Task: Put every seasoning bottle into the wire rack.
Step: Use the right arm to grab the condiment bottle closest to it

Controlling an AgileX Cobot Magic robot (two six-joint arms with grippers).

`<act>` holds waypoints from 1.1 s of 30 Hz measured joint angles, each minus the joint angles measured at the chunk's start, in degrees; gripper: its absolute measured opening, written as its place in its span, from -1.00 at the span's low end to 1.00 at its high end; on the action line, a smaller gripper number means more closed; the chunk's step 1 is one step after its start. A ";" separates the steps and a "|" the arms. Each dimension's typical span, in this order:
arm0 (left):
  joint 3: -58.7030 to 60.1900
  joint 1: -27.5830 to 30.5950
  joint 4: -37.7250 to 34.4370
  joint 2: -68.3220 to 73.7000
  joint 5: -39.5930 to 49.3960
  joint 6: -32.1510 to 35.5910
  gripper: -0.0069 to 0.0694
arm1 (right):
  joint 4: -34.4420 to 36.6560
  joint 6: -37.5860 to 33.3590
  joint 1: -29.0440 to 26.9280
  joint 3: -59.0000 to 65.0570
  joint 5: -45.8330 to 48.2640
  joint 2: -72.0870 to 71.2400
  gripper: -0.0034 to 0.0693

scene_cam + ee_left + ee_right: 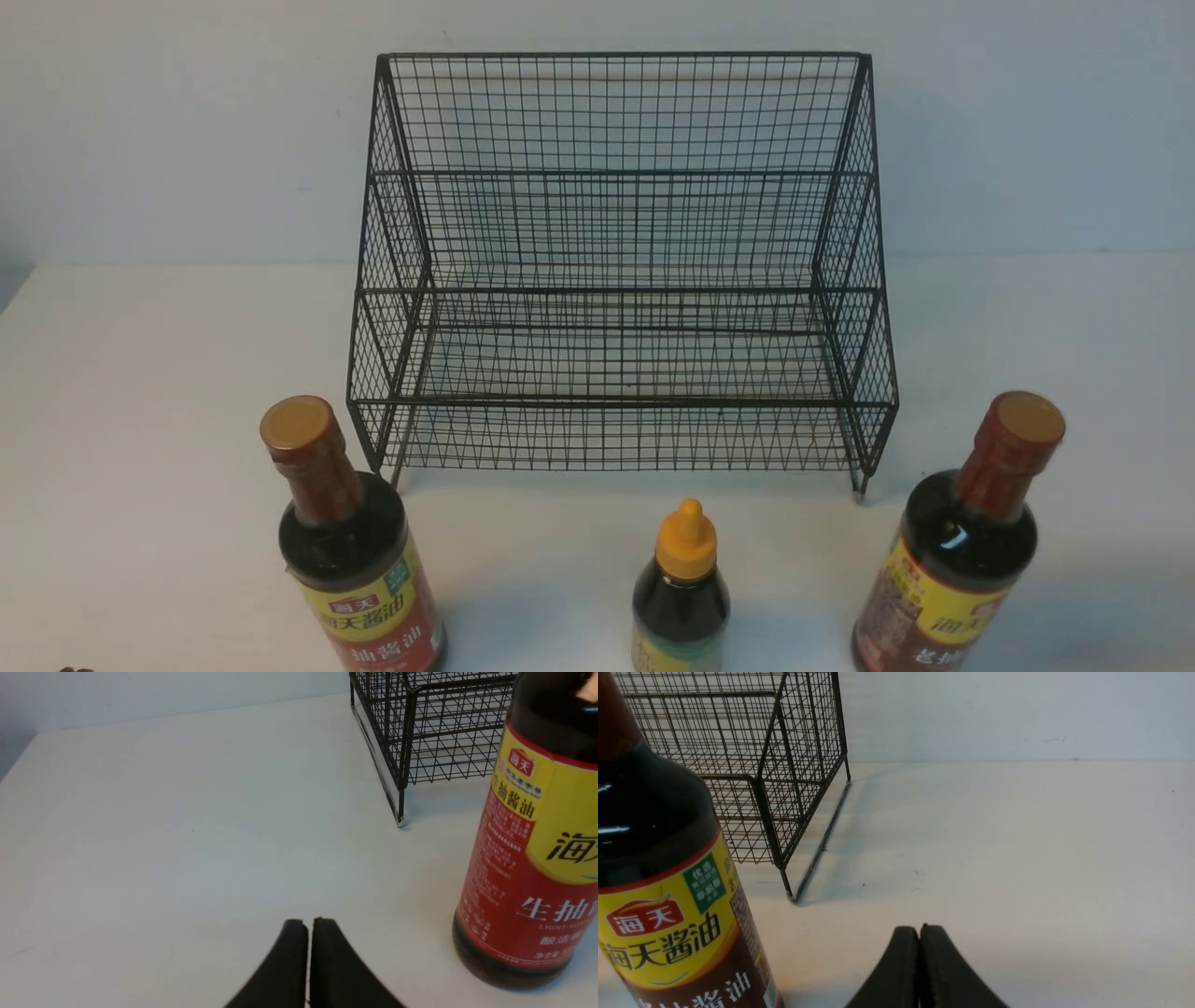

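The black wire rack (616, 280) stands empty at the back middle of the white table. Three seasoning bottles stand upright in front of it. A tall one (350, 551) with a gold cap is at the left. A small one (681, 597) with a yellow nozzle cap is in the middle. A tall one (962, 551) is at the right. My left gripper (308, 924) is shut and empty, beside the left tall bottle (528, 858). My right gripper (920, 931) is shut and empty, beside the right tall bottle (663, 882). Neither gripper shows in the front view.
The table (140, 420) meets a pale wall behind the rack. The rack's corner shows in the left wrist view (402, 765) and in the right wrist view (775, 788). The table's left edge shows at the far left.
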 joint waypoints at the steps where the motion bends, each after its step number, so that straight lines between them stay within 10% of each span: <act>1: 0.00 0.00 0.00 0.00 0.00 0.00 -0.83 | 0.00 0.00 0.00 0.00 0.00 0.00 -0.95; 33: 0.00 0.00 0.00 0.00 0.00 0.00 -0.83 | -6.20 -0.15 0.00 0.13 -0.81 0.00 -0.95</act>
